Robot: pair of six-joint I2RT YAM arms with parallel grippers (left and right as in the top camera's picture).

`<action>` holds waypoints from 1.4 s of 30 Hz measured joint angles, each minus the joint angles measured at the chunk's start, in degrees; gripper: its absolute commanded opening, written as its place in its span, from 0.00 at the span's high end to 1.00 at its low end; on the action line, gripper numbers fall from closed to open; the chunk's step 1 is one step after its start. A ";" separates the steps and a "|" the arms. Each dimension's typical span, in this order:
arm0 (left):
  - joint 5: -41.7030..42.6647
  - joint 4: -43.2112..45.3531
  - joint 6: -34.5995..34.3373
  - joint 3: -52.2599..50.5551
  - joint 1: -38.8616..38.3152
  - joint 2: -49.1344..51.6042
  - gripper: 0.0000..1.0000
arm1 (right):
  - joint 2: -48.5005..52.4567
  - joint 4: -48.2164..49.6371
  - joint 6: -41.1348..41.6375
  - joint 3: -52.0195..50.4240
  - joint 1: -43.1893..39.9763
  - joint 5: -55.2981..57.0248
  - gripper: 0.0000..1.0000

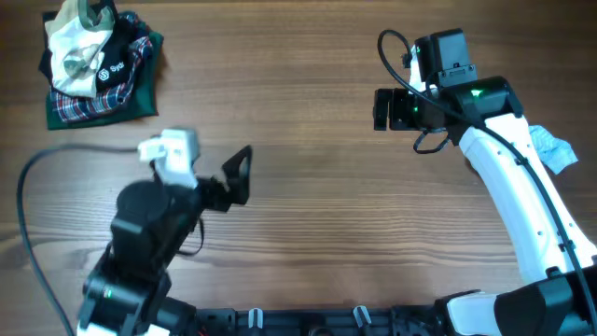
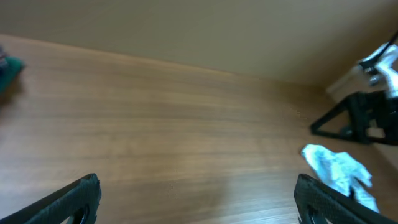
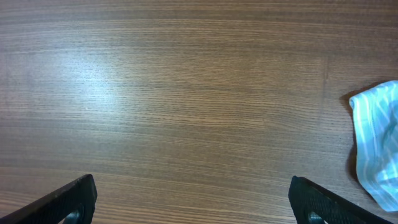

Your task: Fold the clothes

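The clothes (image 1: 75,51), an off-white garment with tan and greenish parts, lie crumpled on top of a pile at the table's far left corner. My left gripper (image 1: 244,175) hovers over bare wood to the right of and nearer than that pile, well apart from it. In the left wrist view its jaws (image 2: 198,190) stand wide open with only table between them. My right gripper (image 1: 381,109) is at the upper right, pointing left. It too is open and empty (image 3: 194,186) over bare wood. Neither wrist view shows the off-white garment.
Under the off-white garment lie a black shirt with a white logo (image 1: 117,65) and navy and red plaid cloth (image 1: 93,107), and a plain green one. A pale blue garment (image 1: 552,149) lies crumpled at the right edge beside the right arm, seen as well in both wrist views (image 2: 339,171) (image 3: 376,143).
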 measured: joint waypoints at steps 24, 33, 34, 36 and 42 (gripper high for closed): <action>4.33 16.41 3.19 -37.38 14.45 -33.33 0.00 | 0.04 0.17 0.00 0.00 0.00 0.02 0.00; 4.74 16.48 3.85 -37.38 14.88 -34.29 0.00 | 0.04 0.17 0.02 0.00 0.00 0.00 0.00; 4.74 16.48 3.85 -37.38 14.88 -34.29 0.00 | 0.04 0.17 0.02 0.00 0.00 0.00 0.00; 4.74 16.48 3.85 -37.38 14.88 -34.29 0.00 | 0.04 0.15 0.02 0.00 0.00 0.00 0.00; 4.74 16.48 3.85 -37.38 14.88 -34.29 0.00 | 0.02 0.17 0.00 0.00 0.00 0.00 0.00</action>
